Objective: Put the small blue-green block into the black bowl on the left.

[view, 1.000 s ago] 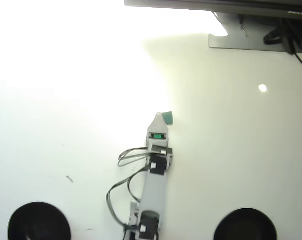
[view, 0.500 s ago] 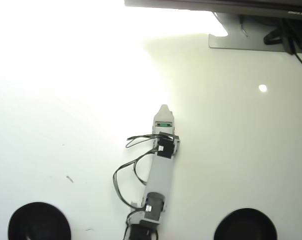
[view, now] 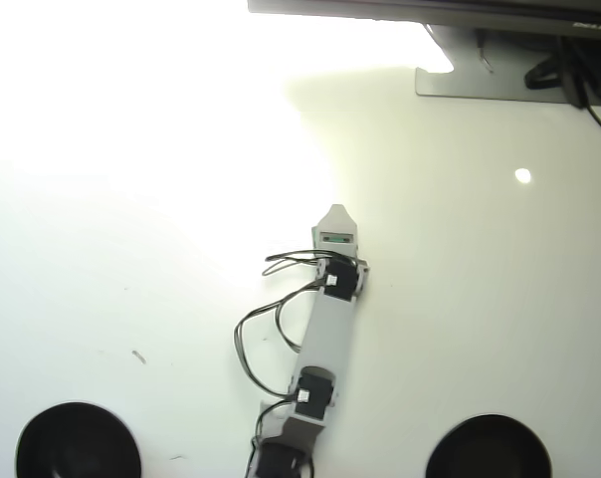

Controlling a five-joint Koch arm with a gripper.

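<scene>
In the overhead view the arm reaches from the bottom edge up to the middle of the white table. My gripper (view: pixel 335 217) shows as one white pointed tip; its jaws lie one over the other, so I cannot tell open from shut. A small blue-green strip, the block (view: pixel 337 239), shows inside the gripper's outline just behind the tip. Whether it is held or lies on the table under the gripper I cannot tell. The black bowl on the left (view: pixel 78 443) sits at the bottom left corner, far from the gripper.
A second black bowl (view: pixel 490 448) sits at the bottom right. A grey monitor foot (view: pixel 480 80) with dark cables (view: pixel 579 75) stands at the top right. Strong glare washes out the table's upper left. Black wires (view: pixel 261 329) loop to the left of the arm.
</scene>
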